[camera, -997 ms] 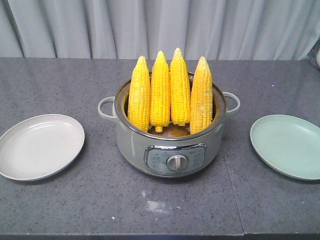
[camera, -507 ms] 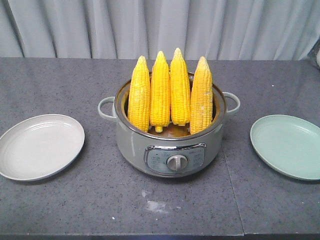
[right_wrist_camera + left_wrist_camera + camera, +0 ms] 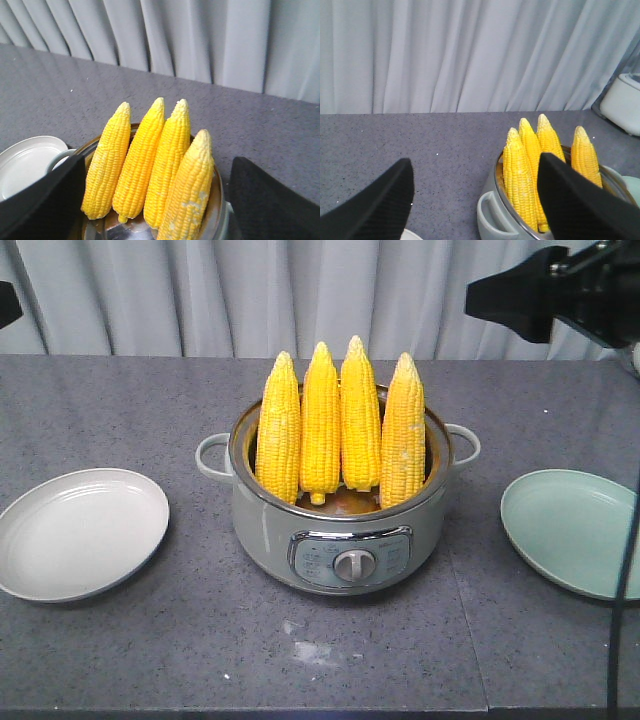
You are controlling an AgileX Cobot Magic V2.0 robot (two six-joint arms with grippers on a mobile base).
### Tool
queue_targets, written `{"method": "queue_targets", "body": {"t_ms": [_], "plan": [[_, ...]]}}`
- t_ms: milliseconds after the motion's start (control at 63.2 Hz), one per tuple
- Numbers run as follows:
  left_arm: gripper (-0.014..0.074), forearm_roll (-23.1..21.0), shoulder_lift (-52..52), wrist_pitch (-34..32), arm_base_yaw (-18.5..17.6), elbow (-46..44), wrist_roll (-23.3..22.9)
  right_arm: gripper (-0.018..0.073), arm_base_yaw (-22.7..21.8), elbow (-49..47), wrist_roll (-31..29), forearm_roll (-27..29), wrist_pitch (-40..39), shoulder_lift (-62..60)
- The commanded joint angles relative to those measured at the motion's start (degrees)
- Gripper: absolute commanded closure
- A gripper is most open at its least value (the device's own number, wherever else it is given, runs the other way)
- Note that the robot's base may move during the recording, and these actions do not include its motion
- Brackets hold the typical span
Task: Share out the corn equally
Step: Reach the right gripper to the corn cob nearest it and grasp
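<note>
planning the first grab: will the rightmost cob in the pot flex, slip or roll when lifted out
The rightmost cob looks rigid, so it probably lifts without sagging. Its bumpy kernel rows should give grip. Being round and tapered, it may roll once laid on the green plate.

Bright, even light casts soft shadows under the pot (image 3: pixel 262 532); wrist views softer

bright yellow corn (image 3: pixel 340 425), grey-green pot (image 3: pixel 262 528), white plate (image 3: pixel 80 535), mint plate (image 3: pixel 575 530), speckled grey table (image 3: pixel 180 650)
</note>
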Motion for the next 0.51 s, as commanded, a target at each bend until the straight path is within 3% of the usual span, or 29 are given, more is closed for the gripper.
{"method": "queue_targets", "body": {"t_ms": [0, 142, 237, 332, 491], "plan": [[0.0083, -2.2, 2.4, -1.0, -0.1, -2.9, 0.8, -0.0019, 0.0, -7.7, -1.0, 3.2, 2.1, 6.7], [0.0083, -2.2, 4.6, 0.5, -0.1, -2.9, 0.8, -0.0019, 1.6, -17.5, -0.5, 2.3, 7.2, 17.9], [0.0083, -2.2, 4.8, 0.6, -0.1, -2.9, 0.8, -0.0019, 3.8, -21.7, 2.5, -2.7, 7.3, 22.2], [0.0083, -2.2, 4.9, 0.6, -0.1, -2.9, 0.8, -0.0019, 4.7, -22.8, 5.1, -7.7, 4.1, 23.3], [0.0083, -2.2, 4.9, 0.6, -0.1, -2.9, 0.8, -0.0019, 4.6, -22.7, 7.1, -10.8, 2.0, 23.5]]}}
